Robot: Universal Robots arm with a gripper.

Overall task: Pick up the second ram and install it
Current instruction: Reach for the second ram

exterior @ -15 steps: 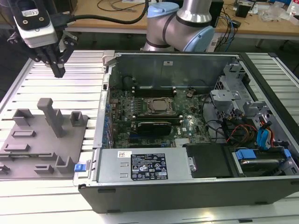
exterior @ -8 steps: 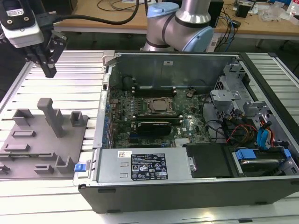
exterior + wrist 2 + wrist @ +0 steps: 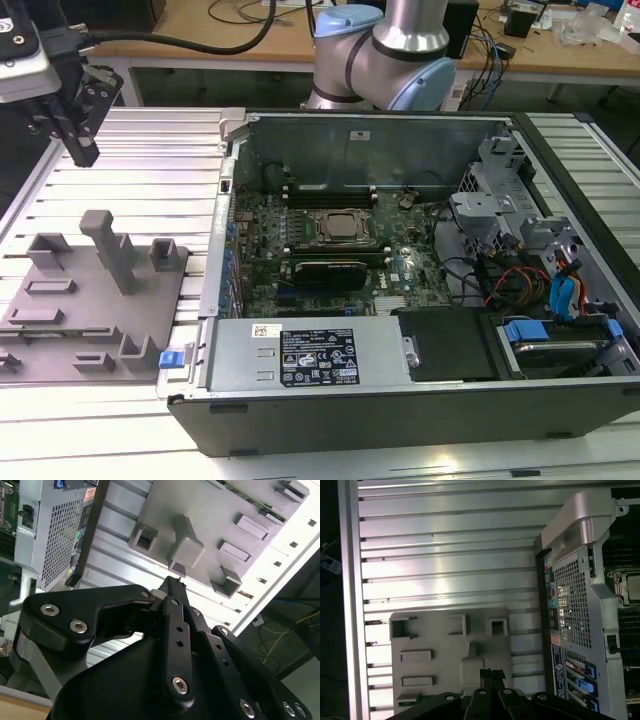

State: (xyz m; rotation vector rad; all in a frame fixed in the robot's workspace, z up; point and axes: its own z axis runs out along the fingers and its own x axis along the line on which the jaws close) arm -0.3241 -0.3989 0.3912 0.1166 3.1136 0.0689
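My gripper [image 3: 83, 150] hangs shut and empty above the slatted metal table, past the far end of the grey holder tray [image 3: 60, 330] at the exterior view's left. In both wrist views the black fingertips [image 3: 175, 584] [image 3: 491, 673] are pressed together over the tray's raised blocks. A thin green strip, which looks like the second ram [image 3: 250, 497], lies across the tray's nearer half. A bit of the same green [image 3: 412, 698] peeks out beside the gripper body. The open computer case [image 3: 330, 400] sits to the exterior view's right, with black memory slots [image 3: 330, 188] beside the CPU socket [image 3: 343, 227].
A tall grey post [image 3: 112, 250] rises from the tray. The case's metal side wall [image 3: 225, 180] borders the table. The power supply [image 3: 300, 352], a drive cage [image 3: 490, 210] and loose cables [image 3: 500, 275] crowd the case. The arm's base [image 3: 385, 50] stands behind it.
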